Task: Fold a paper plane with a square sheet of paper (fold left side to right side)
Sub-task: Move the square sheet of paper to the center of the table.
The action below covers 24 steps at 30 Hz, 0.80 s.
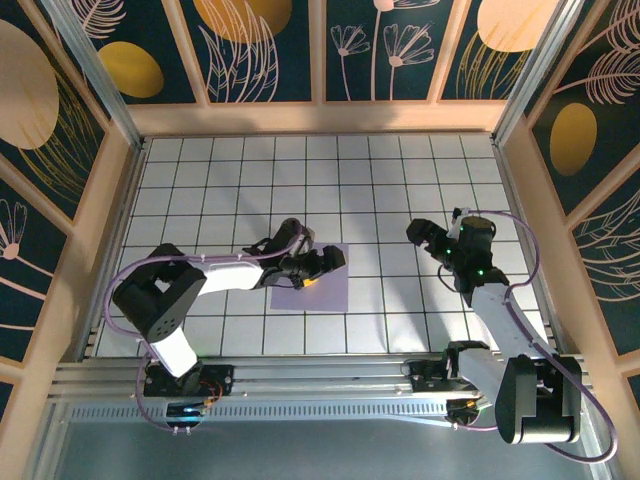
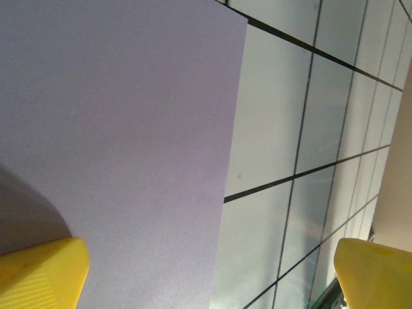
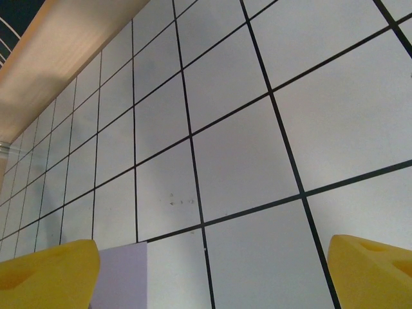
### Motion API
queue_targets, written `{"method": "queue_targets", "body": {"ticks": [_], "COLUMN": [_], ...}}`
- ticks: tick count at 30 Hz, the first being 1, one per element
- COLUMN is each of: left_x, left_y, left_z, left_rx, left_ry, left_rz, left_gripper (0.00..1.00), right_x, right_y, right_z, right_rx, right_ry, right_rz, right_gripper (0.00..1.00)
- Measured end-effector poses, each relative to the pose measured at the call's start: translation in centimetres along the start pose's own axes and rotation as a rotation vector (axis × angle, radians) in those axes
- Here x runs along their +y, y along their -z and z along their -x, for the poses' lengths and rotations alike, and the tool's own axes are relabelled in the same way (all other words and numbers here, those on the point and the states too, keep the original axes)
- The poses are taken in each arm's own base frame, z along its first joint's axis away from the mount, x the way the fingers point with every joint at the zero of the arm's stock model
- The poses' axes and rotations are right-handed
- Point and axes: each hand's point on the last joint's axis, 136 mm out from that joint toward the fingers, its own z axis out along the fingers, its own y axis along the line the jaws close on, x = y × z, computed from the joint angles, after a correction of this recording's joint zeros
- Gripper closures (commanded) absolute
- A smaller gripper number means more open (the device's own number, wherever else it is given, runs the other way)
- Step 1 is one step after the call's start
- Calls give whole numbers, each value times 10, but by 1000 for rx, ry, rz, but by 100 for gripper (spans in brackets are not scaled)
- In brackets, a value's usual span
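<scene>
Top external: sheet (image 1: 322,297) lay flat and unfolded at centre frame on the gridded table (image 1: 400,170), its edges roughly square to the tile lines. Left gripper (image 1: 322,268) hung over the sheet's upper part, jaws wide, nothing held; contact with the paper could not be told. Judged: placed there to take an edge for the first fold, left side over to right, not yet begun. Left wrist view: one yellow finger (image 2: 42,273) sat at lower left over lavender, the other at lower right over bare tile, so the jaws straddled one edge of the sheet. Right gripper (image 1: 427,234) stood right of centre, well apart from the sheet, jaws likewise wide and empty; judged parked to leave room, or ready to pin the paper. Around: wooden frame and dark floral panels on three sides, metal rail along the bottom, none near the sheet. The left arm reached in from the left of the frame across the sheet's left edge, a possible hindrance to lifting that side.
</scene>
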Motion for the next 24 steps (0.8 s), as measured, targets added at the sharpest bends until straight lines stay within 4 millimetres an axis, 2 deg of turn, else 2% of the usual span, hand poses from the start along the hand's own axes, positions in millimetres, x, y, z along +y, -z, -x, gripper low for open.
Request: {"method": "queue_targets", "body": {"ticks": [10, 16, 20, 24], "left_x": [-11, -16, -35, -58], "left_y": [-8, -6, 12, 42], "left_z": [0, 4, 13, 27], "left_rx": [-4, -23, -73, -152], "left_ry": [14, 4, -30, -65], "left_rz": [-27, -16, -32, -72], "left_gripper": [2, 1, 1, 1], "right_x": [-4, -2, 0, 3], "right_y": [0, 3, 5, 7], "right_z": [-4, 5, 12, 21], "right_rx": [15, 1, -8, -10], "right_ry": [-6, 22, 50, 82], "right_rz": [-23, -38, -57, -78], "right_gripper": [9, 8, 9, 9]}}
